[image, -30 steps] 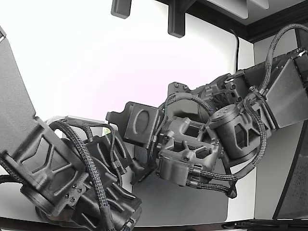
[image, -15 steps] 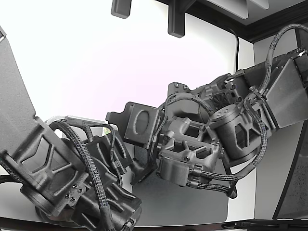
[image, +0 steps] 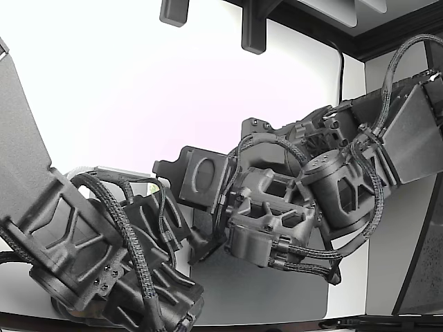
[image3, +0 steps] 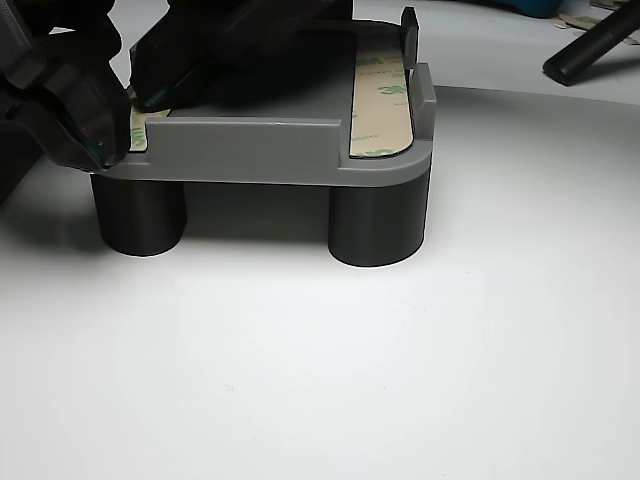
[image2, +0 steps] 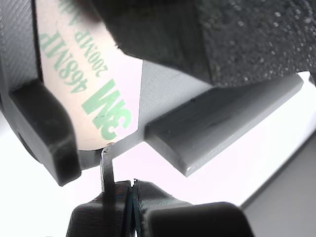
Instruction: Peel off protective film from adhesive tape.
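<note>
In the wrist view the tan protective film [image2: 94, 84], printed with green 3M lettering, covers the tape on a grey fixture [image2: 222, 123]. A thin grey blade on my gripper runs up to the film's edge, and the black fingers are pressed together beside it. In the other view the gripper [image3: 118, 140] sits at the near left corner of the grey fixture [image3: 250, 150], over the end of a film strip [image3: 138, 128]. A second film-covered strip [image3: 381, 100] lies along the fixture's right side. In the exterior view the fingertips are hidden behind the arms.
The fixture stands on black round legs [image3: 376, 220] on a white table [image3: 400, 380]. A black post [image3: 408, 30] rises at its far right corner. Two black arms [image: 270, 214] [image: 90, 249] crowd together over a grey mat [image: 277, 290]. A black rod [image3: 590, 45] lies at the far right.
</note>
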Tool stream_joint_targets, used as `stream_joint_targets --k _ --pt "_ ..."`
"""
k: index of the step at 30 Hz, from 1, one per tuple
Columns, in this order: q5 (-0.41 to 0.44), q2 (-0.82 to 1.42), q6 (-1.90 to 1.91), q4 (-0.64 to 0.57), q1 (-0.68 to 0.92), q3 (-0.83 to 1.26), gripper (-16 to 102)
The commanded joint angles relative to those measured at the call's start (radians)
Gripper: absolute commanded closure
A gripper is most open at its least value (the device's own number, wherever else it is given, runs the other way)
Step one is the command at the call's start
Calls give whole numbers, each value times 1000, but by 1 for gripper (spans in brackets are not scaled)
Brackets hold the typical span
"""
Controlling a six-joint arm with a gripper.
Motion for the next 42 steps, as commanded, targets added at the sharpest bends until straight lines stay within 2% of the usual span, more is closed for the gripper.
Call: stream_joint_targets --k 1,42 --pt "3 29 2 -8 -6 -15 96" --pt "3 21 3 0 -5 -29 96"
